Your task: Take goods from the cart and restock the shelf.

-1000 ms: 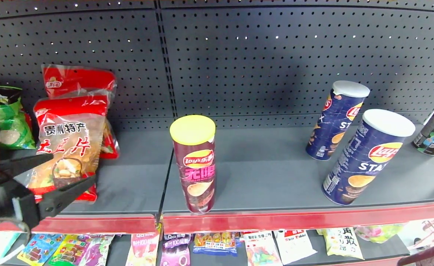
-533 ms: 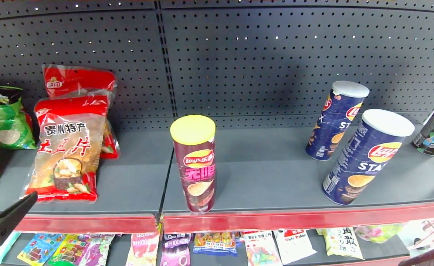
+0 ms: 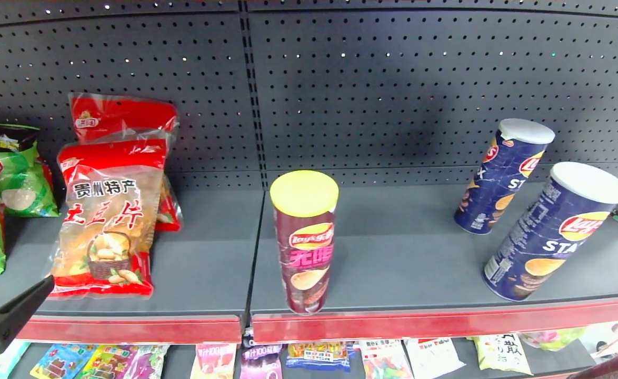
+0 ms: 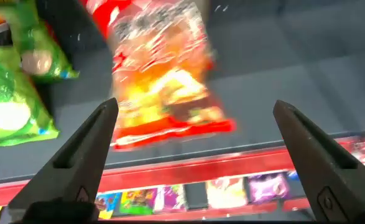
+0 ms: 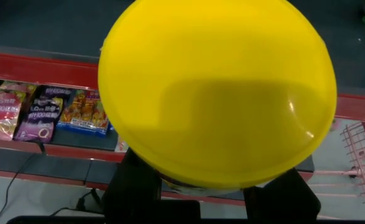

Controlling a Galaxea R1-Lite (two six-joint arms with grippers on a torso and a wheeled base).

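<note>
Goods across the shelf all sit slightly further right in the head view than a second ago, so I read that as the camera swinging, not stock moving. What has really moved is the left gripper: it has pulled back off the shelf to hang just outside the red front rail, spread wide and empty, facing the red bags. The right gripper is pinching the held can just under its yellow lid, out in front of the rail. On the shelf, the maroon can stands upright at the front edge beside the board seam. Between it and the two blue cans toward the right end I see a broad bare stretch running to the back panel.
</note>
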